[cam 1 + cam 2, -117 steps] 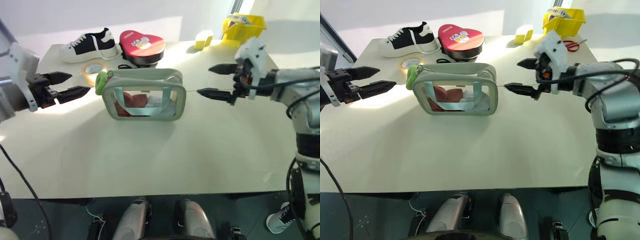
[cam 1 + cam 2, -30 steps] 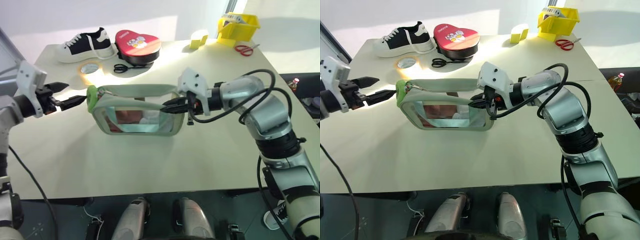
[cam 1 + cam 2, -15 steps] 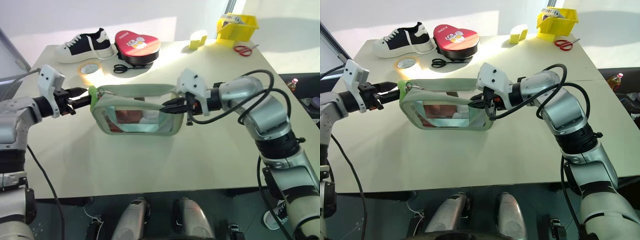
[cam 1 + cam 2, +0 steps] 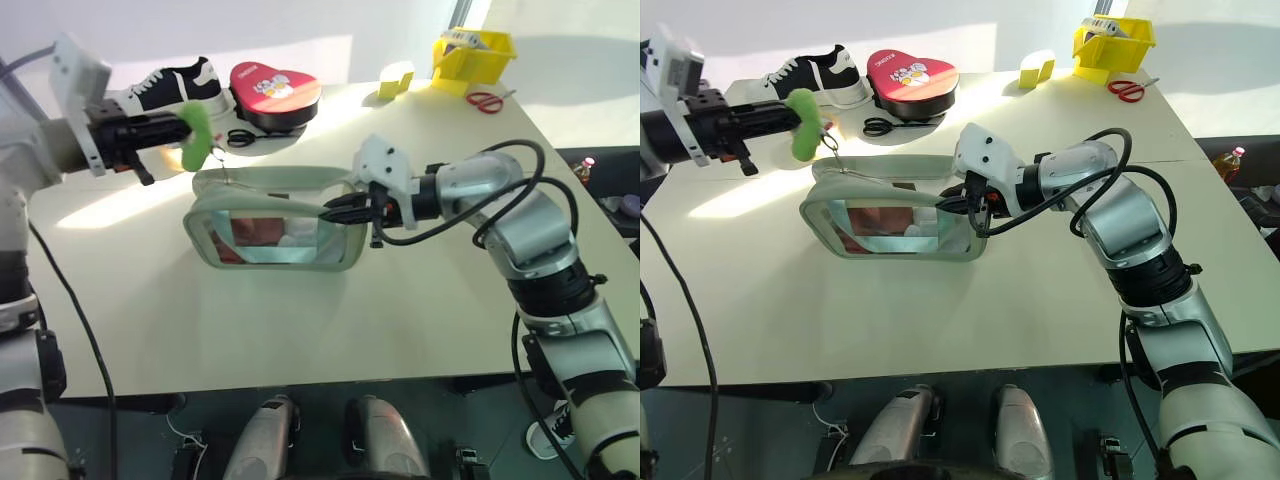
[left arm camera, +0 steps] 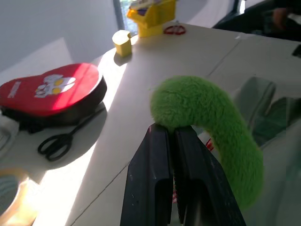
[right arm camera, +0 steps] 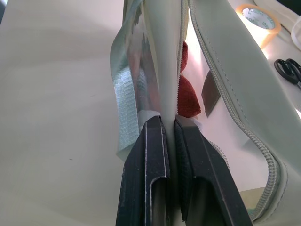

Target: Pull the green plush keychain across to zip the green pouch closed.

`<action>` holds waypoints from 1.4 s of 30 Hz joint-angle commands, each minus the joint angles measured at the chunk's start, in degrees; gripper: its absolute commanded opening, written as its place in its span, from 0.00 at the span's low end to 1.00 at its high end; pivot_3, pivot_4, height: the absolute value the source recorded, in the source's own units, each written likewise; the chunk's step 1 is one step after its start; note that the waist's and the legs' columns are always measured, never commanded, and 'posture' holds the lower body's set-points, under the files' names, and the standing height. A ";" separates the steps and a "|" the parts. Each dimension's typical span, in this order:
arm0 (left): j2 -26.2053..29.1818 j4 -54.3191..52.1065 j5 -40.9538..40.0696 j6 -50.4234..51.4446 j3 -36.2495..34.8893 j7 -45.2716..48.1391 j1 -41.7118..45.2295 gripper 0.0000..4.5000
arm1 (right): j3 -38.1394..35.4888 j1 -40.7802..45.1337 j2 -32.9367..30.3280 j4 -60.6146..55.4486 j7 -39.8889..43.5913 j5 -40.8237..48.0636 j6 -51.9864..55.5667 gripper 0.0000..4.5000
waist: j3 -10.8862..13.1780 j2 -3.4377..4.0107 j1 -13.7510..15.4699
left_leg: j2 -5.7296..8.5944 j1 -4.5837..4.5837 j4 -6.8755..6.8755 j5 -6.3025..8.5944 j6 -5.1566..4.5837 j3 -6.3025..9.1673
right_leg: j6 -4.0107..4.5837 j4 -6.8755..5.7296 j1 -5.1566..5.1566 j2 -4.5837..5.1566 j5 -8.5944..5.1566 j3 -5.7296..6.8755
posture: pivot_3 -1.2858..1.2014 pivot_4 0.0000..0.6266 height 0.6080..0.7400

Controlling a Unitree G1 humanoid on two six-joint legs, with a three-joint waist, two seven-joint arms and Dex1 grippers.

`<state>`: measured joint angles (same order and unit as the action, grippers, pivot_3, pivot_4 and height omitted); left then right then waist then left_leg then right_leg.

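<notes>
The green pouch [image 4: 275, 218] lies mid-table with its clear window facing me and its top zipper standing open; red contents show inside [image 6: 187, 96]. The lime-green plush keychain [image 4: 198, 134] hangs lifted above the pouch's left end, tied to the zipper by a thin ring. My left gripper [image 4: 172, 128] is shut on the keychain [image 5: 207, 117], pinching its fuzzy loop. At the pouch's right end my right gripper [image 4: 335, 212] is shut on the pouch's edge [image 6: 164, 56], with the fabric pressed between both fingers.
Behind the pouch sit a red heart-shaped tin [image 4: 275, 88], black scissors [image 4: 243, 136], a black-and-white sneaker [image 4: 170, 88] and a tape roll [image 6: 256, 18]. A small yellow box [image 4: 398, 78], a yellow bin [image 4: 475, 50] and red scissors [image 4: 488, 99] stand at the far right.
My left gripper has shut on the plush keychain and lifted it up and to the right, above the pouch's left end. The right gripper has moved to the pouch and shut on its edge.
</notes>
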<state>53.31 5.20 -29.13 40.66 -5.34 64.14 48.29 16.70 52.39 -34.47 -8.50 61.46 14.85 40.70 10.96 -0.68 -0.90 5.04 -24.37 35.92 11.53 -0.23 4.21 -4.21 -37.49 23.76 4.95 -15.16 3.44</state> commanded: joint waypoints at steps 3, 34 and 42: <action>-1.01 -0.13 4.66 -4.52 5.75 2.17 -0.78 0.01 | -0.41 1.54 0.59 0.04 -0.45 -0.48 -1.20 0.00 | 0.00 0.00 0.15 | -0.02 0.00 0.05 -0.01 0.01 0.00 | 0.01 -0.06 0.01 -0.03 0.00 -0.01 | 0.52 0.24 1.00; 4.16 -8.42 6.50 -6.70 -0.02 0.65 -15.78 0.50 | -0.04 1.21 0.85 -0.53 -1.21 -1.14 -0.60 0.00 | 0.01 -0.01 0.11 | -0.02 -0.02 0.13 0.01 -0.05 -0.06 | 0.03 0.00 0.03 0.00 0.01 -0.11 | 0.52 0.24 1.00; 3.40 -7.59 6.88 -6.83 0.92 0.02 -14.76 0.00 | -0.70 1.23 0.56 -1.04 -1.42 -0.39 1.23 0.08 | 0.01 -0.01 0.23 | -0.01 -0.02 0.06 0.03 -0.07 -0.06 | 0.03 0.00 0.05 0.01 0.01 -0.11 | 0.52 0.24 1.00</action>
<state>56.61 -2.19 -22.59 34.21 -3.81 64.69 32.21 17.07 52.49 -33.57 -7.97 59.97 13.84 41.22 10.97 -0.69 -0.67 5.03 -24.39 36.00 11.56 -0.30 4.15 -4.18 -37.49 23.81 4.96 -15.16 3.33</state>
